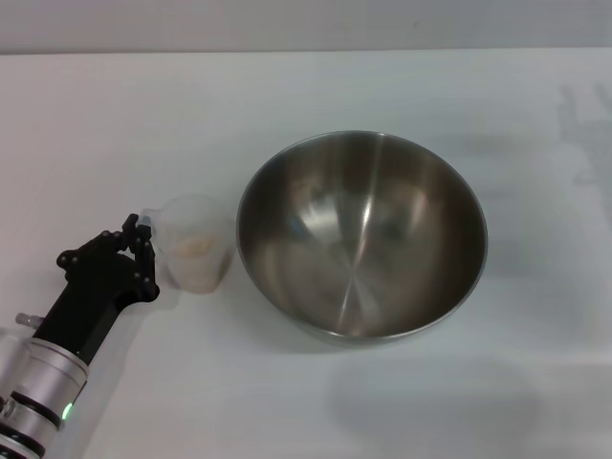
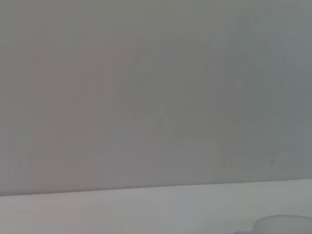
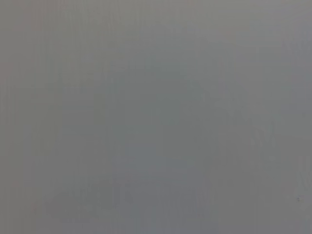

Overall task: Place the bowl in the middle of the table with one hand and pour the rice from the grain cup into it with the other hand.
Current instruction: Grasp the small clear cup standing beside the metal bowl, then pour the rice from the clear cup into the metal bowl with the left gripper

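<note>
The steel bowl stands upright and empty near the middle of the white table. The clear grain cup stands just left of the bowl, close to its rim, with a small heap of rice inside. My left gripper is at the cup's left side, its black fingers closing on the cup's side handle. The cup rests on the table. A pale edge of the cup shows in the left wrist view. The right gripper is out of view.
My left arm reaches in from the lower left corner. The table's far edge meets a grey wall. Faint shadows lie at the far right and in front of the bowl. The right wrist view shows only plain grey.
</note>
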Robot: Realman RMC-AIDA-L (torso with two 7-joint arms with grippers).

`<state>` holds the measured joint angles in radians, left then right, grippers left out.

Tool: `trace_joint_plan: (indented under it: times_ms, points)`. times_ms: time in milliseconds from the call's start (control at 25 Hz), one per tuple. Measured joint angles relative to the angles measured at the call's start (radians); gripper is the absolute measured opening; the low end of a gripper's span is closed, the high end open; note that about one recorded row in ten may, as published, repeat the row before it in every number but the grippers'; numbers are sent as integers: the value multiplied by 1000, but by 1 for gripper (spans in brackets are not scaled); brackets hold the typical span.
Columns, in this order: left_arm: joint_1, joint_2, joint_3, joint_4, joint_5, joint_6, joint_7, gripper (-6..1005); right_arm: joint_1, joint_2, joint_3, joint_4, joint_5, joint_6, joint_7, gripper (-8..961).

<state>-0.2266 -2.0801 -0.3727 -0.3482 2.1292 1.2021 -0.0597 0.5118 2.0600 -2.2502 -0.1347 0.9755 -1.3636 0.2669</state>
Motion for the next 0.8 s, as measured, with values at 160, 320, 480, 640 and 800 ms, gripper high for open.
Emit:
trace_joint_plan:
  times_ms: [160,320,480,640,800]
  points:
    - [-4,0,0,-1,0,0,0,90,1,-1,0,0,0,0,0,481]
    - [-19,0,-2,-1,-4,-4,0,56,1,-1,0,0,0,0,0,482]
    - [-38,0,-22,-2,-5,16,13,30,1,-2,0,0,0,-1,0,482]
    - [-84,0,-72,-2,-6,113,128,28,6,-4,0,0,0,-8,0,482]
    - [-134,0,-81,-11,-2,198,365,26,11,-5,0,0,0,-10,0,482]
